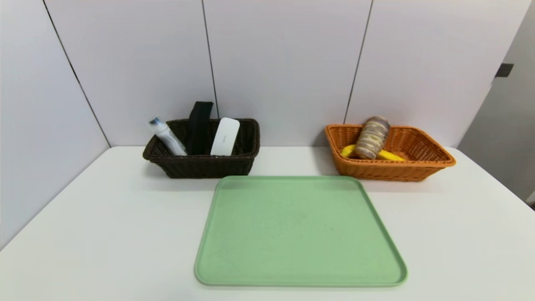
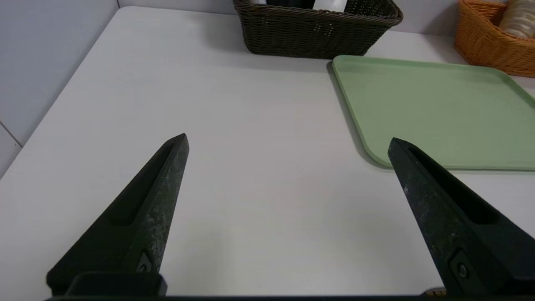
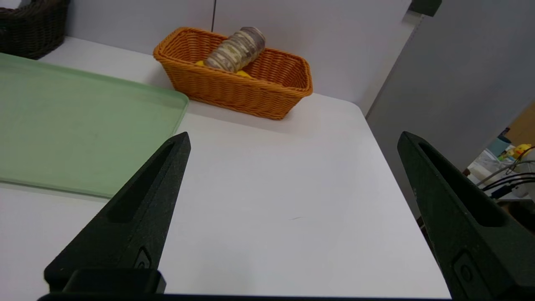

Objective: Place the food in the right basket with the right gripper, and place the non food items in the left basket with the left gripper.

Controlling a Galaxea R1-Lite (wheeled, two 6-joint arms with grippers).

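Head view shows your sorting finished: bottle [image 1: 166, 136], pouch [image 1: 199, 125] and white device [image 1: 225, 136] in the left basket [image 1: 200, 165]; banana [image 1: 391, 155] and bread loaf [image 1: 371, 137] in the right basket [image 1: 391, 171]. Left end effector [image 2: 288, 142] and right end effector [image 3: 292, 140] gape empty over the desk [image 1: 104, 217]; nothing remains to pick, so park.

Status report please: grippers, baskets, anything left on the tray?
Left gripper and right gripper open, empty. Non-food in dark basket, food in orange basket. Green tray bare.
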